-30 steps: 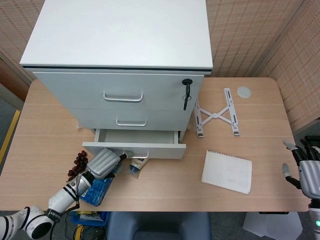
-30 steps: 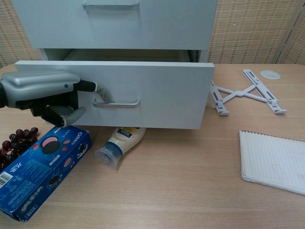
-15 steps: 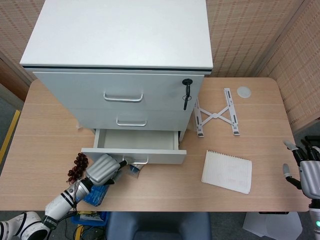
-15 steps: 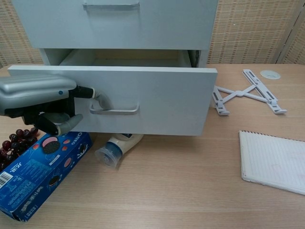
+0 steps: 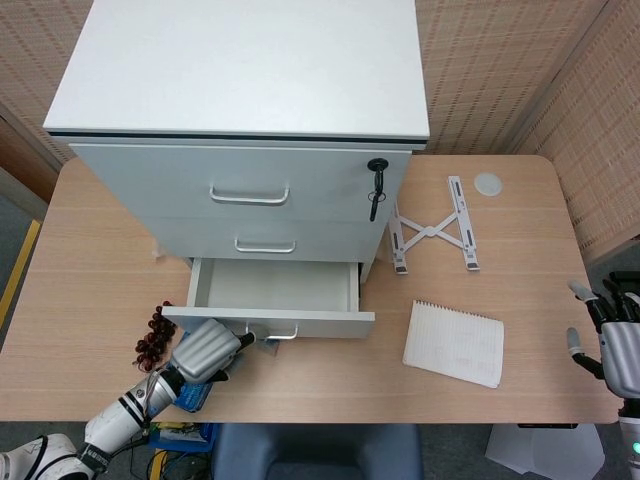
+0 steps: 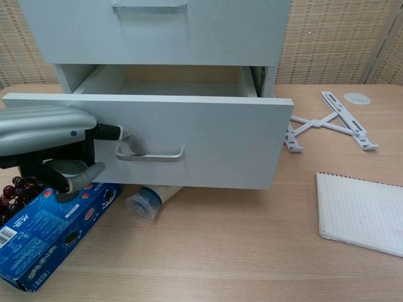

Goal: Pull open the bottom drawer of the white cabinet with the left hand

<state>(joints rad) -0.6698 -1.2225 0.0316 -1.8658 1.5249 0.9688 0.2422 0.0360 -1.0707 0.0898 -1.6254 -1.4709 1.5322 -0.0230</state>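
The white cabinet stands at the back left of the table. Its bottom drawer is pulled well out and looks empty inside. My left hand is at the drawer front's left part, with a finger hooked through the metal handle. My right hand hangs at the table's right edge, fingers apart, holding nothing; the chest view does not show it.
A blue cookie box, dark grapes and a lying squeeze bottle sit under and beside the drawer front. A notepad, a folding white stand and a small round disc lie to the right.
The left hand has drawn the bottom drawer further out toward the table's front edge, covering more of the bottle. The right hand has not moved.
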